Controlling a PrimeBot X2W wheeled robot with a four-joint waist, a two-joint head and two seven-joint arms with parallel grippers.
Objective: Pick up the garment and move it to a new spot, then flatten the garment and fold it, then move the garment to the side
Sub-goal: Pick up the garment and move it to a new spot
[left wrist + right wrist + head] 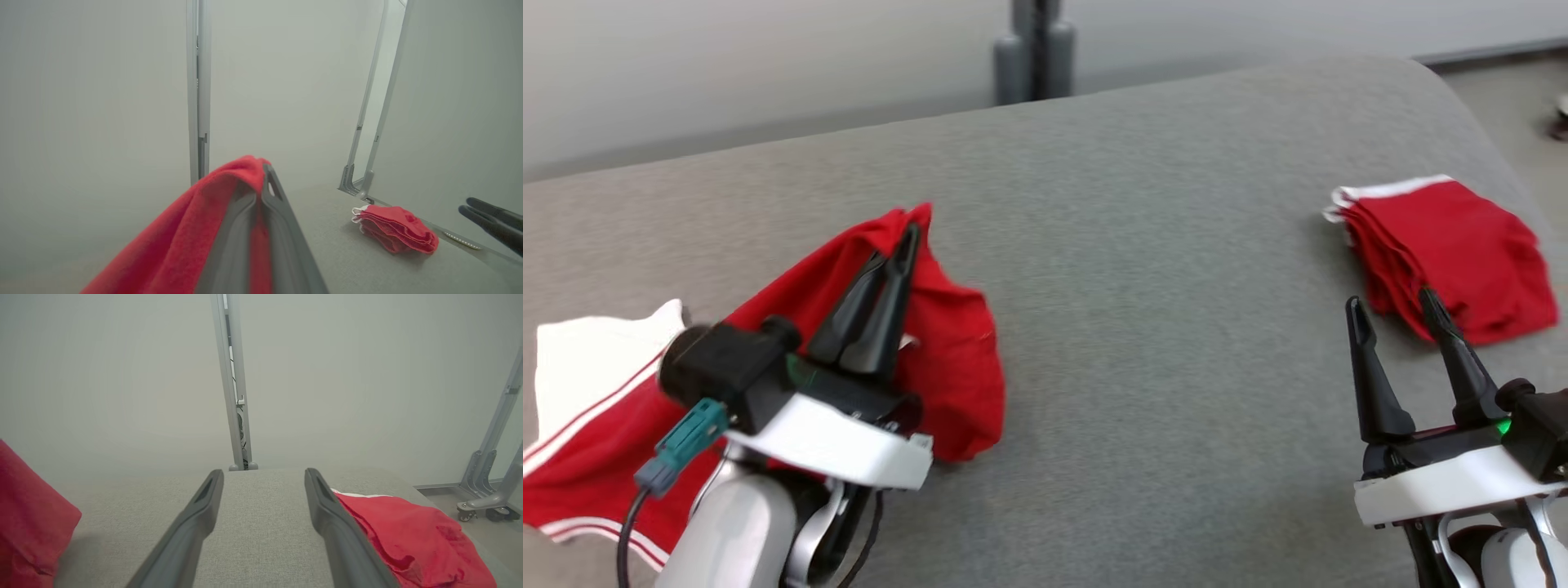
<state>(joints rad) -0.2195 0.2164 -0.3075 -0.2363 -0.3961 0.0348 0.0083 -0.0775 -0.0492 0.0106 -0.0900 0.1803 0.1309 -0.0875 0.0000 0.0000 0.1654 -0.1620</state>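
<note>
My left gripper (905, 235) is shut on a fold of the red garment (956, 351) and holds it up off the grey padded table (1143, 310); the cloth drapes down both sides of the fingers. The left wrist view has the same red garment (184, 228) hanging over the closed left gripper (263, 173). My right gripper (1391, 300) stands open with nothing between its fingers, just in front of a folded red stack. In its own view the right gripper (264, 477) hovers over bare table, the held garment (28, 522) at the left edge.
A folded stack of red garments with white trim (1454, 245) (394, 228) (408, 531) lies at the table's right. Red and white striped cloth (572, 457) lies at the left edge behind my left arm. A grey post (1036, 49) stands behind the table.
</note>
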